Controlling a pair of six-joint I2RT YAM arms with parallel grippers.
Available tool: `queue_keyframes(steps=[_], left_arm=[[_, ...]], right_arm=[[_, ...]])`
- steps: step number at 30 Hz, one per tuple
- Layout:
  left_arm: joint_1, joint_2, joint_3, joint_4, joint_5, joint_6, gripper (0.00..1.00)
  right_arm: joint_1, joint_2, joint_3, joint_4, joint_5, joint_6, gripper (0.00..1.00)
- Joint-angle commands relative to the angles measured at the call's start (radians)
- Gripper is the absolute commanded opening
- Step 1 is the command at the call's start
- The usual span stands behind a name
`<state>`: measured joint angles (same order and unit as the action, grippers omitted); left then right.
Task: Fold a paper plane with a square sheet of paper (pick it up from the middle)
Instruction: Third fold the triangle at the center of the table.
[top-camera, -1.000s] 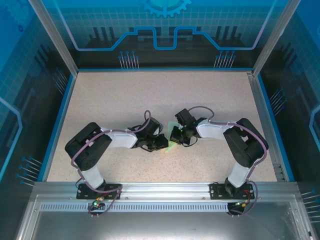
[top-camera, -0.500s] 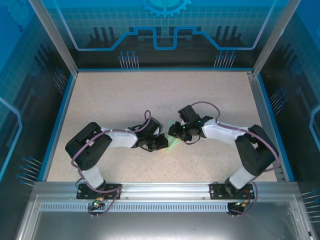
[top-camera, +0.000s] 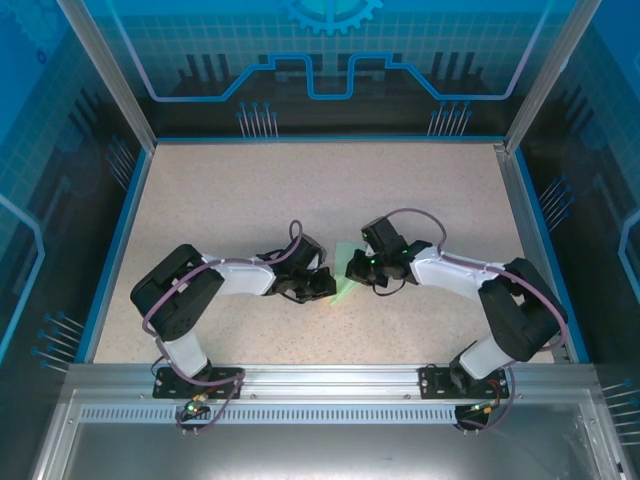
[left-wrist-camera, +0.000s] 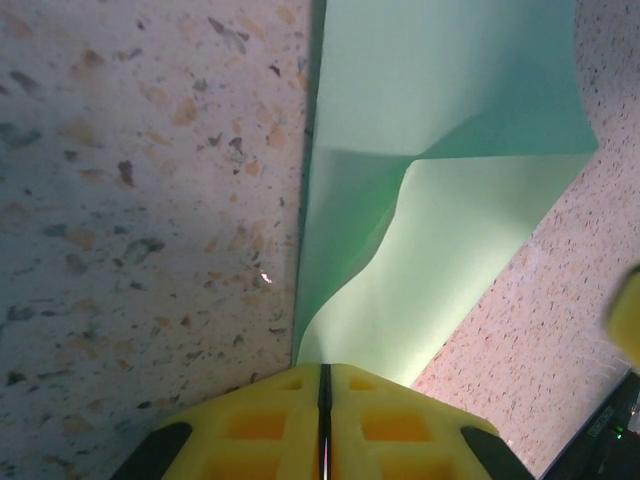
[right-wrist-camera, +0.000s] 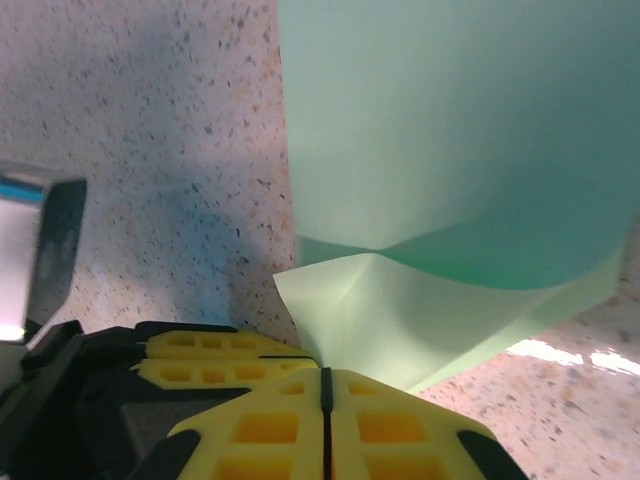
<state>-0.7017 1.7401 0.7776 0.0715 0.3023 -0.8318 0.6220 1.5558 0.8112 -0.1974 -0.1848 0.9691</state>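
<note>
The square sheet of paper (top-camera: 345, 276) is pale mint green and lies bent at the table's middle, between my two grippers. In the left wrist view the sheet (left-wrist-camera: 450, 220) rises in a soft curl with one crease. My left gripper (left-wrist-camera: 324, 378) is shut on its near edge, yellow fingers (left-wrist-camera: 250, 425) pressed together. In the right wrist view the sheet (right-wrist-camera: 450, 150) bulges upward, and my right gripper (right-wrist-camera: 326, 382) is shut above it. From above, the left gripper (top-camera: 326, 286) and right gripper (top-camera: 356, 268) nearly touch. The paper plane is not finished yet.
The speckled beige table (top-camera: 300, 190) is bounded by a blue rim (top-camera: 120, 230) and transparent enclosure walls. The left gripper's yellow fingers (right-wrist-camera: 215, 358) sit just left of my right gripper. Both arm bases stand on the metal rail (top-camera: 320, 380) at the near edge.
The right arm's elbow swung right and toward the near edge, and its gripper rose slightly. More green paper shows between the grippers. The left arm held still.
</note>
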Motion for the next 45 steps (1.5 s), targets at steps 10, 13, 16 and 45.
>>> queue_keyframes(steps=[10, 13, 16, 45], left_arm=[[-0.011, 0.017, 0.017, -0.112, -0.047, 0.017, 0.11], [-0.011, 0.017, 0.016, -0.117, -0.052, 0.014, 0.11], [-0.01, 0.019, 0.017, -0.117, -0.053, 0.013, 0.11], [-0.016, 0.023, 0.022, -0.147, -0.073, 0.01, 0.1]], right_arm=[[0.021, 0.096, -0.083, 0.208, -0.138, 0.022, 0.0], [0.019, 0.096, -0.11, 0.252, -0.143, 0.016, 0.0], [0.016, 0.101, -0.125, 0.275, -0.137, 0.01, 0.0], [-0.035, 0.103, -0.173, 0.316, -0.125, -0.09, 0.0]])
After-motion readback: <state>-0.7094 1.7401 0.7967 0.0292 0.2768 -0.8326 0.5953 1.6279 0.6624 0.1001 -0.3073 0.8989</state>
